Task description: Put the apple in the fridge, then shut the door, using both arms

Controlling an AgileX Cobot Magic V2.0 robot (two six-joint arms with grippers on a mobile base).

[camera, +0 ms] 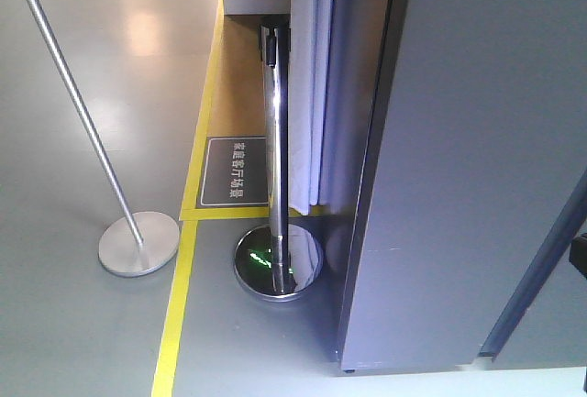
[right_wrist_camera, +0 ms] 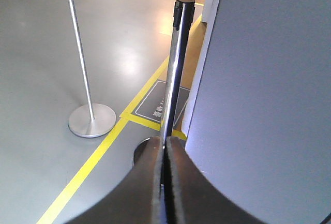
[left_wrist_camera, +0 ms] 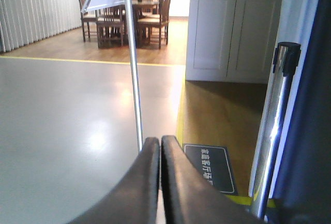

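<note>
The left pincer [left_wrist_camera: 159,182] sits closest to its camera, fingers pressed together with nothing between them. The right pincer [right_wrist_camera: 164,182] is the same: squeezed tight and empty. Both look tucked in, maybe so they don't bump things while the robot is near the fridge [camera: 459,159].

From the right pincer, the fridge's grey side fills the view from 1 to 4 o'clock, close by. A shiny post [right_wrist_camera: 173,69] stands at 12 o'clock. A thin pole [right_wrist_camera: 80,58] stands at 10 o'clock.

The apple is not in any view. I cannot tell if the door is open.
</note>
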